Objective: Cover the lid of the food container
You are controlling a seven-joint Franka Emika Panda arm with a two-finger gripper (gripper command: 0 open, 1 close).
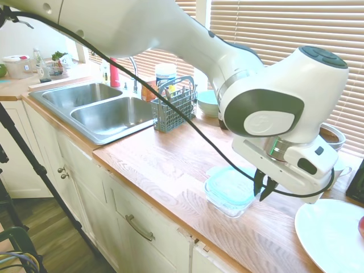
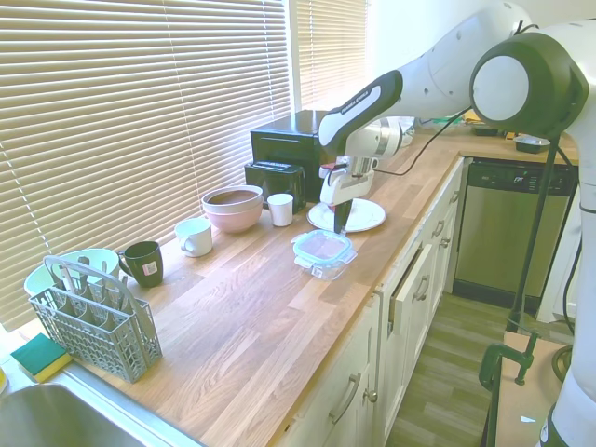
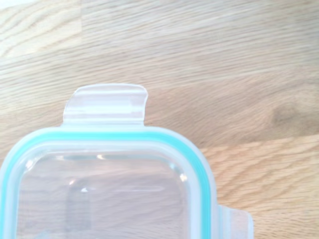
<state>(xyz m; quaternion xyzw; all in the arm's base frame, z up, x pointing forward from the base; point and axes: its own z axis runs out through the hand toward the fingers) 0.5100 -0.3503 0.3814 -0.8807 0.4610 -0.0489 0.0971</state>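
wooden kitchen counter (image 1: 170,159): lid (image 1: 230,183) sits flat on food container (image 1: 227,203). gripper (image 1: 265,189) at its 3 o'clock edge, fingers slightly spread, empty. press evenly; seat corners.

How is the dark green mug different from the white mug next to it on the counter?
The dark green mug is dark with a small label on its side; the white mug is plain and pale. The green mug stands nearer the cutlery basket, the white mug nearer the pink bowl. Both stand upright on the wooden counter, apart from each other.
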